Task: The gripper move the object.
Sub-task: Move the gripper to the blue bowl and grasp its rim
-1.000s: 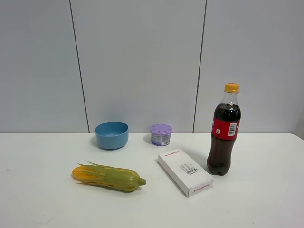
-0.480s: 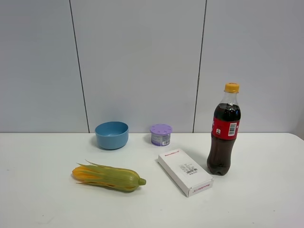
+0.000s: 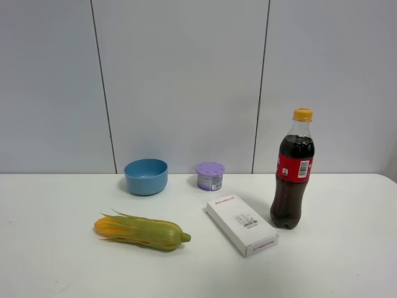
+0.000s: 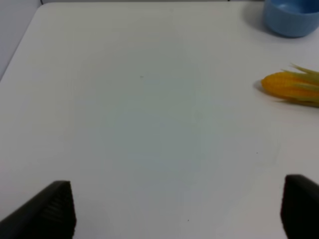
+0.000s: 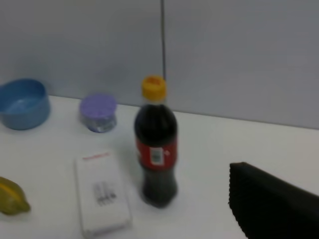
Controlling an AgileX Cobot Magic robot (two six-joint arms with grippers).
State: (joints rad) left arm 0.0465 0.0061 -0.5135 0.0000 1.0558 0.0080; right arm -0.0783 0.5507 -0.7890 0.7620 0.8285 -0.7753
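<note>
The light-blue bowl (image 3: 146,177) sits upright at the back of the counter (image 3: 347,267), just left of the purple-lidded canister (image 3: 210,176), while the left pincer (image 4: 177,211) and right pincer (image 5: 279,209) both gape wide, holding nothing.

The left gripper (image 4: 175,199) tilts downward. Its two black fingers (image 4: 47,211) stand wide apart at opposite edges of its wrist view, and nothing is gripped between them. The right gripper (image 5: 271,204) shows only one black, ribbed finger in a corner of its wrist view. Its jaws are spread wide and empty, and it is aimed roughly level.
</note>
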